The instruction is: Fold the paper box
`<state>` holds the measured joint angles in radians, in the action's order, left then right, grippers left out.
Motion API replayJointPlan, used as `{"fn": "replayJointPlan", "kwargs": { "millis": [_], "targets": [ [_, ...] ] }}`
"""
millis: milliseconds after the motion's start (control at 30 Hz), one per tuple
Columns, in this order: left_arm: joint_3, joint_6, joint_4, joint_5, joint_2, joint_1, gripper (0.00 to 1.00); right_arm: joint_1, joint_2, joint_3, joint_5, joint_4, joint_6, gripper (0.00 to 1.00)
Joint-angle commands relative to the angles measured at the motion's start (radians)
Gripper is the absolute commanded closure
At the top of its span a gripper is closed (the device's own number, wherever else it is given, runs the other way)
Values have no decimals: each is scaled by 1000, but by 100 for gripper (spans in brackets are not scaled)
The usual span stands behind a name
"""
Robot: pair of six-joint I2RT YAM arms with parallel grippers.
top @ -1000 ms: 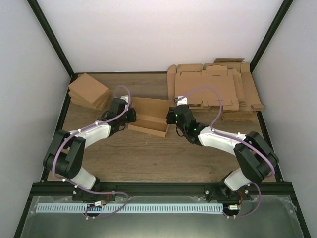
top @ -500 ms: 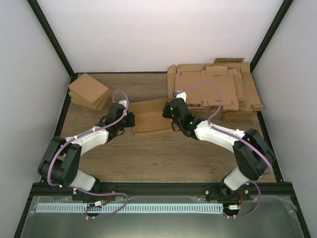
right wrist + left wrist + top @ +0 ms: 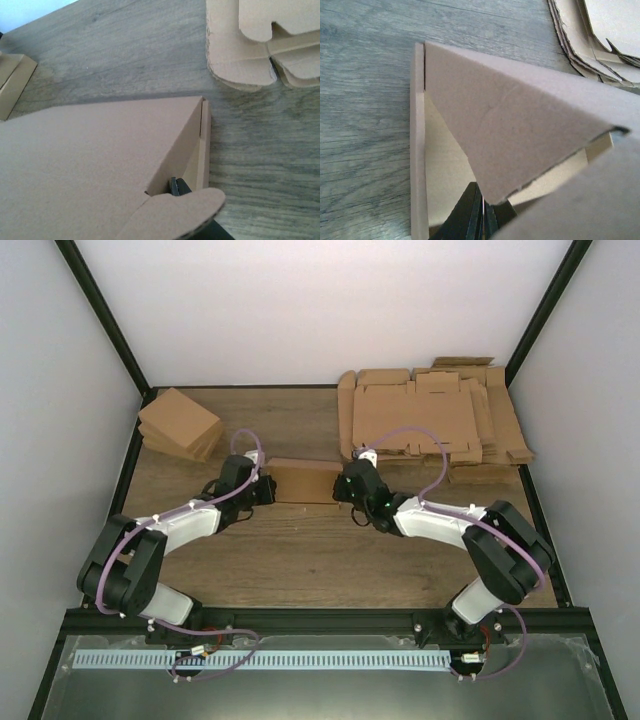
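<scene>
From the arm bases, a wide run of table (image 3: 330,560) leads up to the box (image 3: 303,481) at mid-table. The left gripper (image 3: 481,210) is closed, inside the box's left end wall. The right gripper (image 3: 176,187) hides behind a tab at the right edge, so I cannot tell its opening. Beyond, apart from the box, sit small boxes (image 3: 180,425) far left and sheets (image 3: 430,420) far right.

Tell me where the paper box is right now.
In the top view, the paper box lies mid-table between the left gripper and the right gripper, in front of and left of the flat cardboard sheet pile.
</scene>
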<state>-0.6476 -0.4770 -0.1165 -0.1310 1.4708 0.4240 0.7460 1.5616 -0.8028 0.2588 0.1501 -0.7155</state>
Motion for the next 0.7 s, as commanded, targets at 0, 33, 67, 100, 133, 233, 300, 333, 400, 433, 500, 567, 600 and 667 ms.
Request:
{"fn": "replayJointPlan", "kwargs": {
  "millis": [0, 33, 67, 100, 133, 233, 300, 333, 400, 433, 500, 567, 600, 667],
  "targets": [
    [8, 2, 18, -17, -7, 13, 94, 17, -9, 31, -26, 7, 11, 89],
    [11, 1, 27, -10, -13, 14, 92, 16, -5, 33, -25, 11, 25, 89],
    [11, -1, 43, -3, -22, 15, 90, 16, 0, 32, -22, 8, 35, 90],
    [11, -3, 65, 10, -31, 14, 87, 17, 3, 31, -19, 8, 49, 90],
    [10, -7, 91, 28, -42, 14, 83, 17, 8, 29, -17, 7, 61, 90],
    [4, -21, 176, 80, -68, 12, 72, 16, 14, 28, -9, 12, 97, 90],
    [-4, -36, 237, 88, -72, 9, 65, 16, 19, 28, 2, 13, 121, 91],
    [-5, -44, 264, 82, -74, 9, 62, 16, 21, 25, 7, 13, 135, 91],
    [6, -68, 308, 79, -95, 8, 51, 16, 28, 18, 17, 14, 161, 91],
    [17, -84, 323, 88, -118, 9, 47, 15, 32, 14, 22, 14, 172, 91],
    [45, -113, 353, 112, -197, 7, 37, 16, 44, 4, 23, 12, 191, 91],
    [62, -129, 376, 128, -269, 3, 32, 16, 51, -5, 25, 10, 202, 91],
    [62, -134, 394, 131, -299, 1, 30, 17, 54, -7, 25, 10, 207, 91],
    [52, -137, 447, 135, -347, -4, 29, 16, 59, -10, 27, 9, 213, 91]
  ]
}}
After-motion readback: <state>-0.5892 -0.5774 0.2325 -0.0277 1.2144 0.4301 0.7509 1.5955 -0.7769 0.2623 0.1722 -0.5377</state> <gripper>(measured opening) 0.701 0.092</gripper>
